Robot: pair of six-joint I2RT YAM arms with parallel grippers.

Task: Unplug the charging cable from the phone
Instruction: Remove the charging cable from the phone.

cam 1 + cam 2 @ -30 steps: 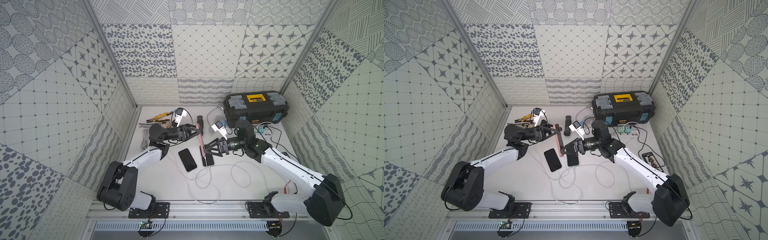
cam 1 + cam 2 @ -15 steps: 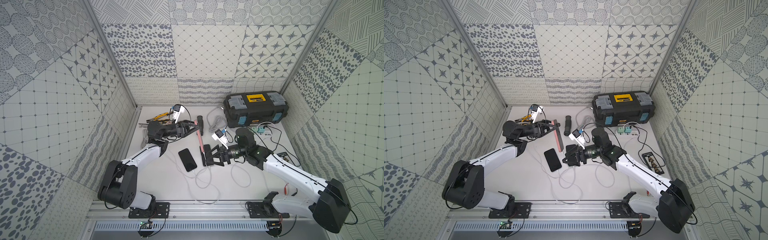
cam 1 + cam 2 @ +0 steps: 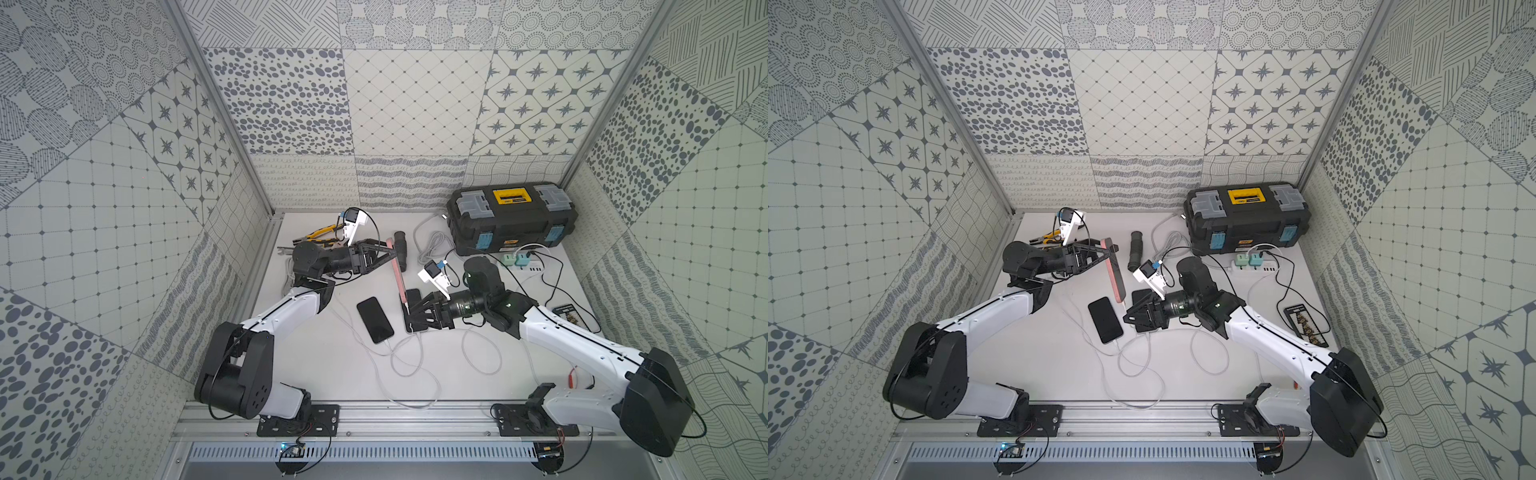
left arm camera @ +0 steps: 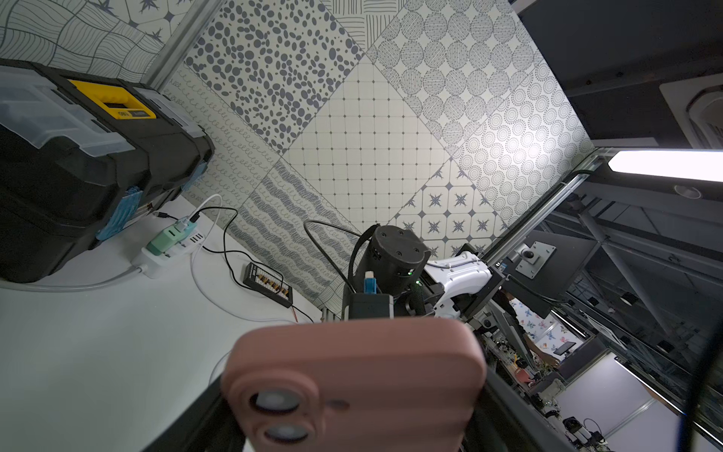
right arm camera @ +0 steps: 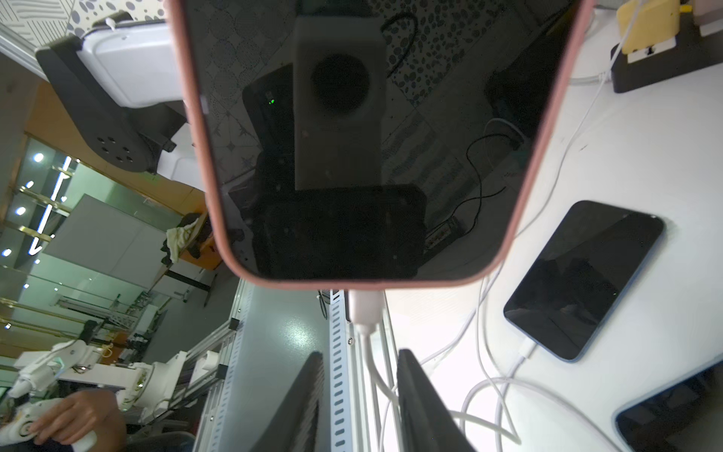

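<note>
One pink-cased phone (image 5: pixel 352 137), gripped by the left tool (image 3: pixel 390 254), plug (image 5: pixel 364 307) seated; right tool (image 5: pixel 359 354) narrow, fingers (image 5: pixel 305 391) flanking the white charging cable (image 5: pixel 369 344), gaps showing.

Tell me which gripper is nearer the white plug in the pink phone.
Right. The right gripper straddles the cable just below the plug, jaws apart; the left gripper grips the pink phone at its far, camera end.

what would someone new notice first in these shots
The left gripper holds a pink-cased phone up off the table, with a white charging cable plugged in. The right gripper straddles that cable just past the plug. A black toolbox sits in the far right corner.
</note>
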